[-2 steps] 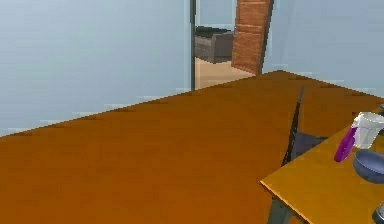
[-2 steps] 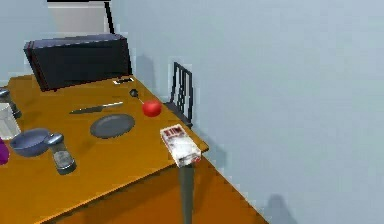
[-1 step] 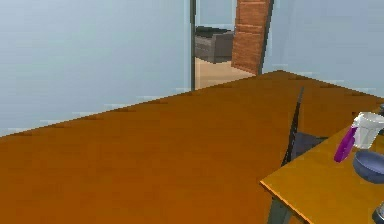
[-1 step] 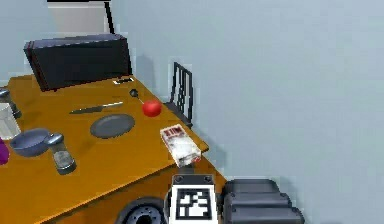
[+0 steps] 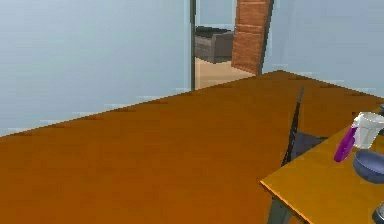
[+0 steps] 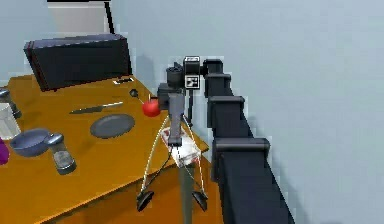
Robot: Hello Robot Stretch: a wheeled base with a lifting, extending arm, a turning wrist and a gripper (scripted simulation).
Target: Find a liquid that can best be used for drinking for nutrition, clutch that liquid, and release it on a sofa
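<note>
**Arm pose, arm side view.** We see the arm (image 6: 232,130) as a dark segmented bar that rises from the bottom edge, right of the middle, along the pale blue wall. Two white marker squares (image 6: 190,67) stand at its far end. Below and left of them the gripper (image 6: 171,198) points down the picture. Its dark body sits over the near corner of the wooden table (image 6: 90,185), and its thin fingers (image 6: 146,199) curve down past the table edge.

A small white thing (image 6: 183,153) lies at that corner, between the fingers' upper parts. We cannot tell whether the gripper holds anything.

A red round thing (image 6: 151,107) rests just left of the gripper body. Farther left lie a dark plate (image 6: 112,125), a knife (image 6: 97,107), a bowl (image 6: 33,143) and a small glass (image 6: 63,158).

**The drink.** We cannot identify it surely. In the forward view a pale cup (image 5: 367,128) stands on the table at the right edge, beside a purple thing (image 5: 344,146).
</note>
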